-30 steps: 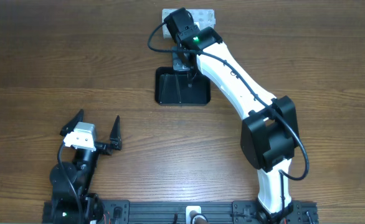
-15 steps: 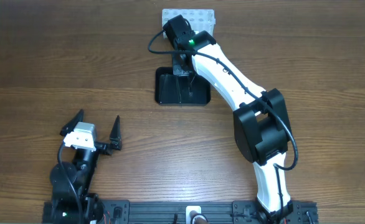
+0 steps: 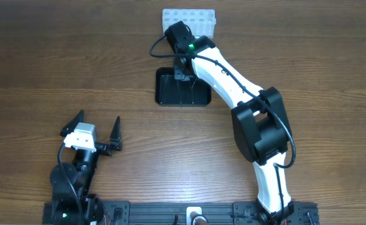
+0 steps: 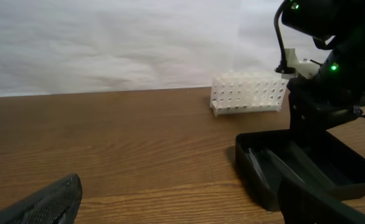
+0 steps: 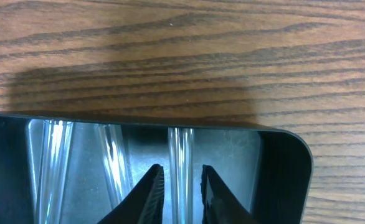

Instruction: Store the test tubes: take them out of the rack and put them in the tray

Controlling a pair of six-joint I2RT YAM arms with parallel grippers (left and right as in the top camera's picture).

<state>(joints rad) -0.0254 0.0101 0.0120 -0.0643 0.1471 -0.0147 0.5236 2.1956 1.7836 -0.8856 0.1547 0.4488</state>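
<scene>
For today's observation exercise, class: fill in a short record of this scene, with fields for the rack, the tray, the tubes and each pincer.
rack: white, at the far edge of the table, just beyond the tray; no tubes stick up from it
tray: black, open
tubes: at least three, clear, lying side by side in the tray
right pincer: low over the tray, at the tube nearest one wall
left pincer: open, near its own base, apart from the tray

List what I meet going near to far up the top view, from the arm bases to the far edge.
left gripper → black tray → white test tube rack. The right gripper overlaps the tray, so it is left out of the order.
</scene>
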